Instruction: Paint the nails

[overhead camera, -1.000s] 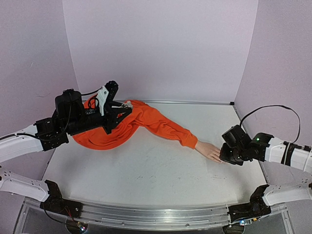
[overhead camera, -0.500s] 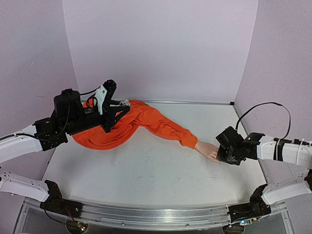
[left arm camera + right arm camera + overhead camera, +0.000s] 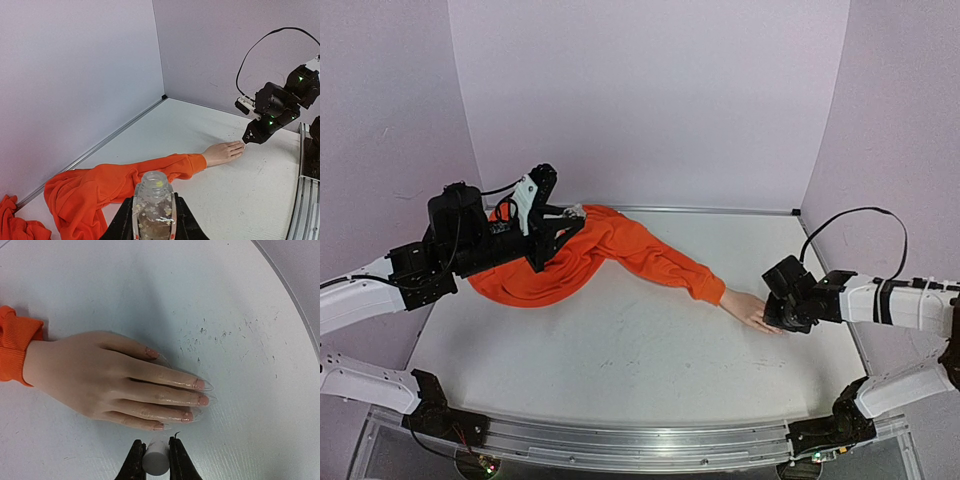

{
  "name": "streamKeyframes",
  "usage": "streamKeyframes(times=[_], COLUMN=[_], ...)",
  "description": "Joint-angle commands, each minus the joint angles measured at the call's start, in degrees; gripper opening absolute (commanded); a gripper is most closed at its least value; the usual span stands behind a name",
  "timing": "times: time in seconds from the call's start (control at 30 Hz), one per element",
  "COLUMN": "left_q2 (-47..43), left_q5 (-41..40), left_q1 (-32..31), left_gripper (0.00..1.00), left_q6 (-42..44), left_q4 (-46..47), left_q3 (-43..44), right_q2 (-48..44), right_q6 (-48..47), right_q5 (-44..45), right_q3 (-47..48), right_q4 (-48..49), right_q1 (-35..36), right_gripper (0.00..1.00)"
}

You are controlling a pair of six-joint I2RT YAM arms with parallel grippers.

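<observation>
The pale mannequin hand [image 3: 100,377] lies flat on the white table, fingers pointing right, joined to an orange sleeve [image 3: 650,255]. Its nails [image 3: 199,385] look glossy pinkish with clear tips. My right gripper [image 3: 156,446] is shut on a small white cylindrical brush cap [image 3: 156,460], just below the little finger's nail [image 3: 159,426]; the brush tip is hidden. From above, that gripper [image 3: 780,318] sits at the fingertips of the hand [image 3: 748,307]. My left gripper [image 3: 153,227] is shut on a small clear open bottle [image 3: 153,207], held upright above the bunched sleeve at back left.
The orange garment [image 3: 535,275] is heaped at the back left under the left arm. Lilac walls close the back and both sides. A metal rail [image 3: 630,445] runs along the near edge. A black cable [image 3: 865,225] loops above the right arm.
My right gripper has shifted left and closer to the mannequin's fingertips. The left arm has barely moved, keeping the bottle in place.
</observation>
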Motion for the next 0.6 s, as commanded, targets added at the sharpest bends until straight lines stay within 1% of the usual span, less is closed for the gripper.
streamKeyframes(times=[0.0,0.57], left_q2=[-1.0,-1.3], left_q5=[-0.8,-0.6], left_q1=[0.4,0.6], left_gripper=[0.0,0.0], left_q6=[0.4,0.4], left_q4=[2.7,2.8], left_q3=[0.4,0.3], right_q2=[1.6,5.2], right_q6=[-1.7,-3.2], right_q5=[0.4,-1.1], right_q3=[0.8,1.3], right_q4=[0.4,1.7], right_q1=[-0.7,-1.1], right_gripper=[0.0,0.0])
